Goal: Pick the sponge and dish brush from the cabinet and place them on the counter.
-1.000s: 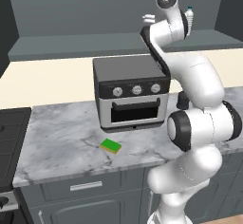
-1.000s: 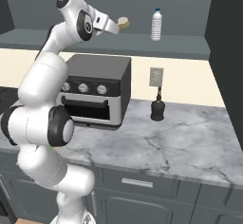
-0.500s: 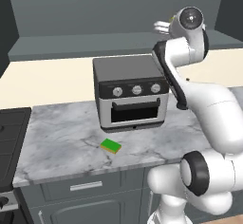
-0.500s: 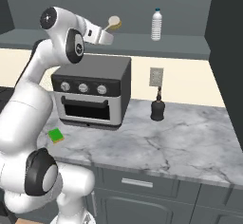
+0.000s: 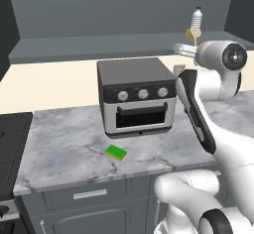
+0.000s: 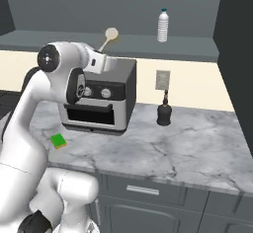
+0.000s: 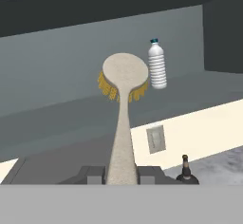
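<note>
While sponge (image 5: 115, 152) lies on counter (image 5: 64, 148), clamped on brush (image 7: 124, 80) handle by gripper (image 7: 121, 174); carrying step in hand; next, lowering beside sponge, then releasing.

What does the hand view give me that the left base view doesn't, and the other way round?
Hand view alone: the brush handle running down between the shut gripper fingertips, yellow bristles behind its round head, and a wall outlet.
Left base view alone: the sponge lying on the counter in front of the toaster oven, and the stovetop at the left edge.
Both: the bottle standing on the cabinet shelf, and the brush held up near it.
</note>
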